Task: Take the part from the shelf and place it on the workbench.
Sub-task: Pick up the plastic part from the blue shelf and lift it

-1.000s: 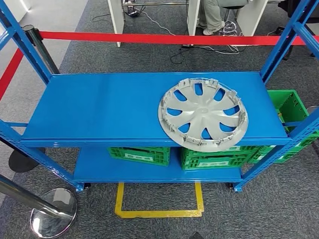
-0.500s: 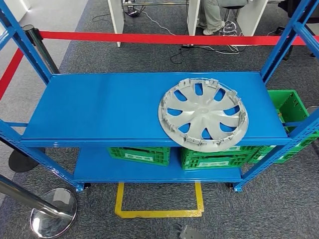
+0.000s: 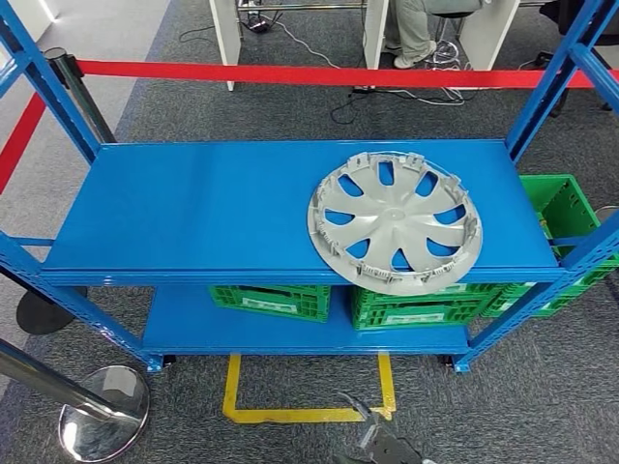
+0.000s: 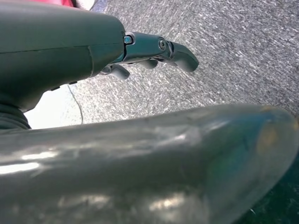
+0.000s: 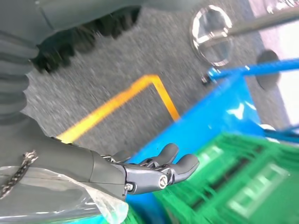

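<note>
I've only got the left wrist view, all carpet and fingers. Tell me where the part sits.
Observer: In the head view, the grey wheel cover lies flat on the right half of the blue shelf's upper level, and its near edge reaches the shelf's front lip.
Operator: Report the right hand.
Observer: The right hand holds nothing. In the right wrist view its fingers are stretched out toward the green crates on the lower level, well below the wheel cover.
</note>
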